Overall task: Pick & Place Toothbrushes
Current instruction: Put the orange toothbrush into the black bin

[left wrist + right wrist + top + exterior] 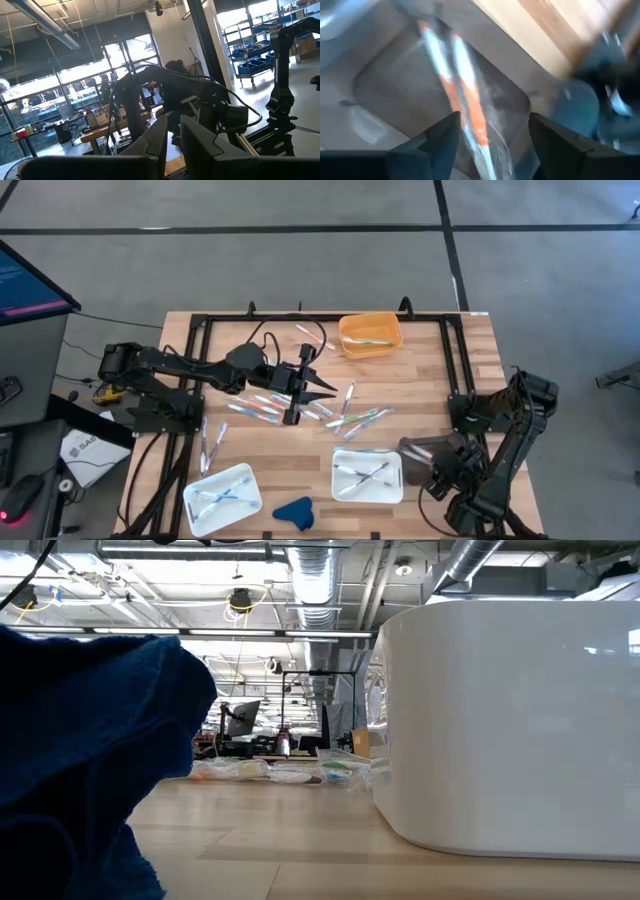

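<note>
Loose toothbrushes (300,406) lie scattered on the wooden table's middle. More toothbrushes lie in the right white tray (393,486), in the left white tray (190,502) and in the orange bin (370,335). My right gripper (415,450) hangs over the dark bin beside the right tray, pointing steeply down. It is open in its wrist view (492,120); two orange-marked toothbrushes (465,90) lie on the dark bin's floor below the gap. My left gripper (325,388) hovers above the loose pile, its fingers (160,140) almost together with nothing between them.
A blue cloth lump (293,512) lies at the near edge between the trays and fills the low view's left (90,760); the right tray's wall (500,720) fills its right. A black frame (455,370) and black cable (265,340) border the table.
</note>
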